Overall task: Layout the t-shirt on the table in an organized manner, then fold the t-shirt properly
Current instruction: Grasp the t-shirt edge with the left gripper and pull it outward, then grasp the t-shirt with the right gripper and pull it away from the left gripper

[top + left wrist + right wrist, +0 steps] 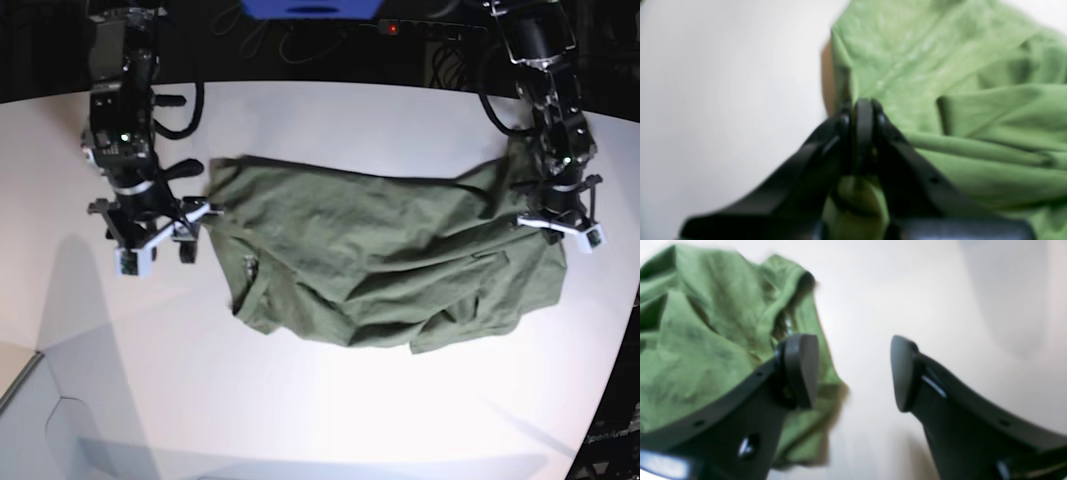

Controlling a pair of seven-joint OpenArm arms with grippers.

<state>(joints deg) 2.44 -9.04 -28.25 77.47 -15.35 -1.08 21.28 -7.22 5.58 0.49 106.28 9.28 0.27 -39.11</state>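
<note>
Base view shows the t-shirt (390,260) crumpled mid-surface (300,420): soft, light, limp cloth that will drag and wrinkle. Left pincer (863,115) is pressed together pinching its edge; right pincer (853,373) stands spread beside the opposite edge, the likely hold.

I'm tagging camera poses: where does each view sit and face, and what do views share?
Left wrist: behind the left claw, facing down its shut fingers, which pinch the shirt.
Right wrist: behind the open right claw, facing the table beside the shirt's edge.
Base: overhead, looking down on the table, the crumpled shirt and both arms.
Shared: all three show the shirt and table.
</note>
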